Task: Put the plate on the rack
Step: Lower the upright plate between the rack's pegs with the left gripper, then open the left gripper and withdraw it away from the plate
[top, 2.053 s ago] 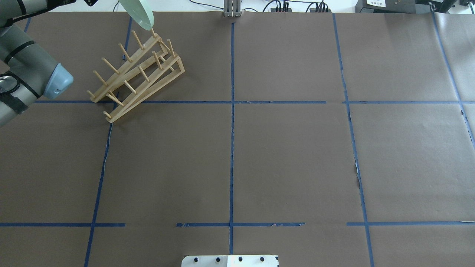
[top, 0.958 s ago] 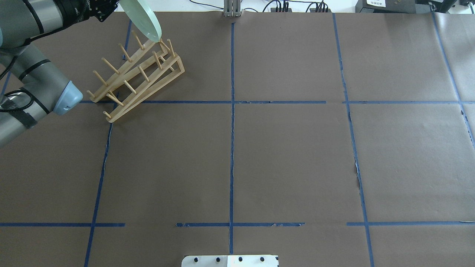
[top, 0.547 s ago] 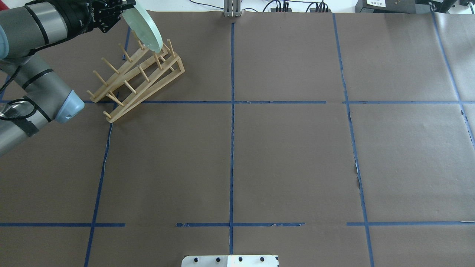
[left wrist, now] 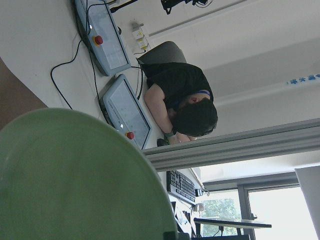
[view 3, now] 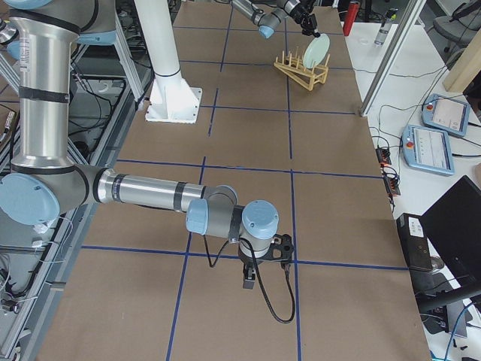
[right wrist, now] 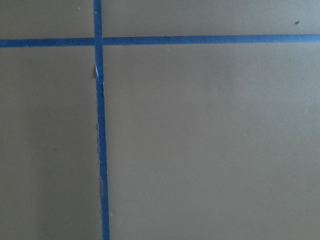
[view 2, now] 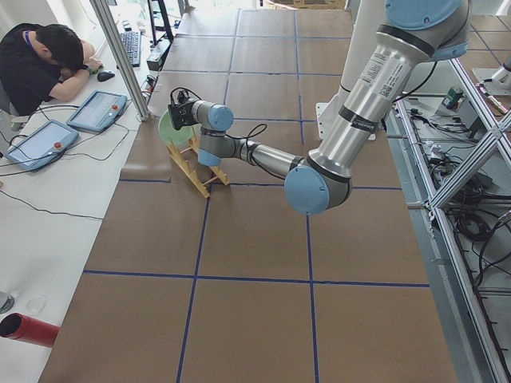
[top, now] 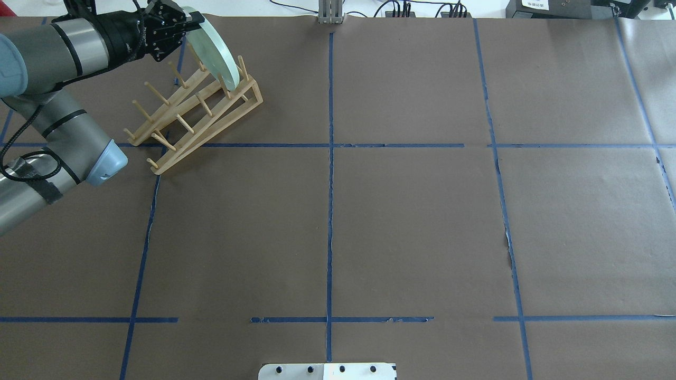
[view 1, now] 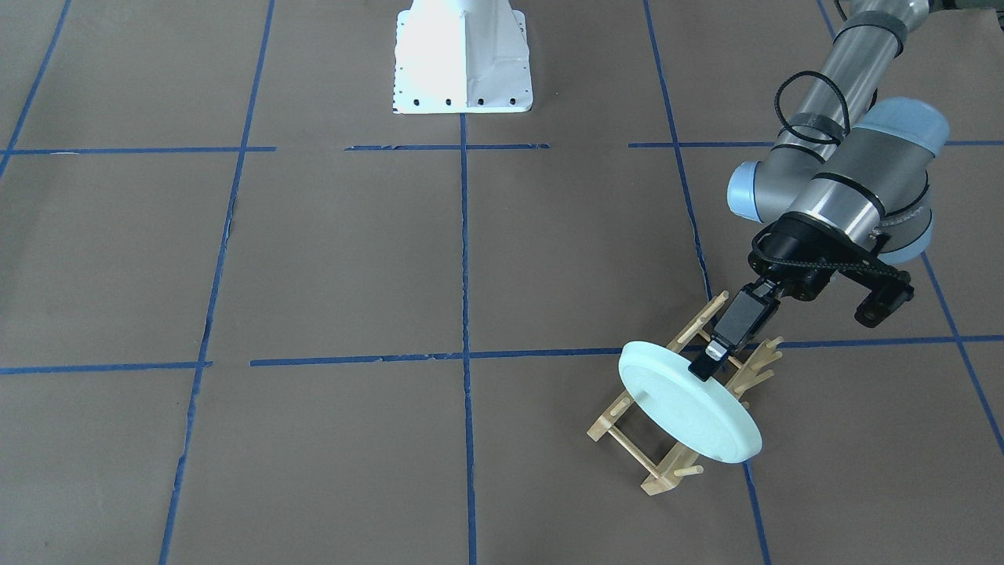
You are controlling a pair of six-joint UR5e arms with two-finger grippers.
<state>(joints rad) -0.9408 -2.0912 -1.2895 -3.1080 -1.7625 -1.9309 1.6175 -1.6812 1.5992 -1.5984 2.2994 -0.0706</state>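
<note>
The pale mint-green plate [top: 217, 55] stands on edge, tilted, its lower edge down among the pegs at the far end of the light-wood rack [top: 196, 112]. I cannot tell whether it rests on the rails. My left gripper [top: 187, 24] is shut on the plate's upper rim. In the front view the gripper [view 1: 703, 365] pinches the plate [view 1: 690, 412] over the rack [view 1: 623, 438]. The plate fills the lower left of the left wrist view [left wrist: 75, 175]. My right gripper [view 3: 252, 278] hangs low over the table far from the rack; I cannot tell whether it is open or shut.
The rack sits near the table's far left edge [top: 158, 16]. An operator [view 2: 44, 64] leans on a desk with tablets just beyond that edge. The robot's white base [view 1: 463, 63] stands mid-table on the near side. Brown paper with blue tape lines [top: 330, 158] covers the table.
My left gripper has moved in from the far edge and brought the plate down and rightward, from above the rack's far end to between its pegs. The rack has not moved.
</note>
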